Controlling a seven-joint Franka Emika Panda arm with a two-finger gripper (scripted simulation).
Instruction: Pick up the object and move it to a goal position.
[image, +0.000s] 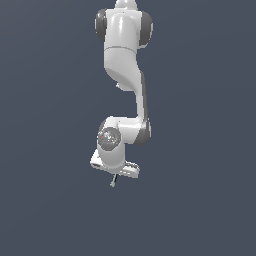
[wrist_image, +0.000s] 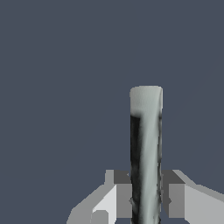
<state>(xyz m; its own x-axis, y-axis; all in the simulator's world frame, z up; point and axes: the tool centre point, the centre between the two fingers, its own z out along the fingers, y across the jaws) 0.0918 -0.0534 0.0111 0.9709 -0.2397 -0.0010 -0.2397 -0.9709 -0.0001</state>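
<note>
The gripper (wrist_image: 146, 197) was clamped on the rod (wrist_image: 146, 153), which hung from it clear of any surface; held only near one end, it could have slipped or pivoted during transport.

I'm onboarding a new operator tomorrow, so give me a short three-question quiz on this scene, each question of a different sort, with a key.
1. True or false: the pincer is closed on the rod.
2. Multiple choice: in the wrist view, the rod sits
A) lying far from the fingers
B) between the two fingers, sticking out past them
C) out of sight
3. Fill in: in the exterior view, the rod hangs ____ the pincer.

Key
1. True; both fingers press against its sides.
2. B
3. below
</note>
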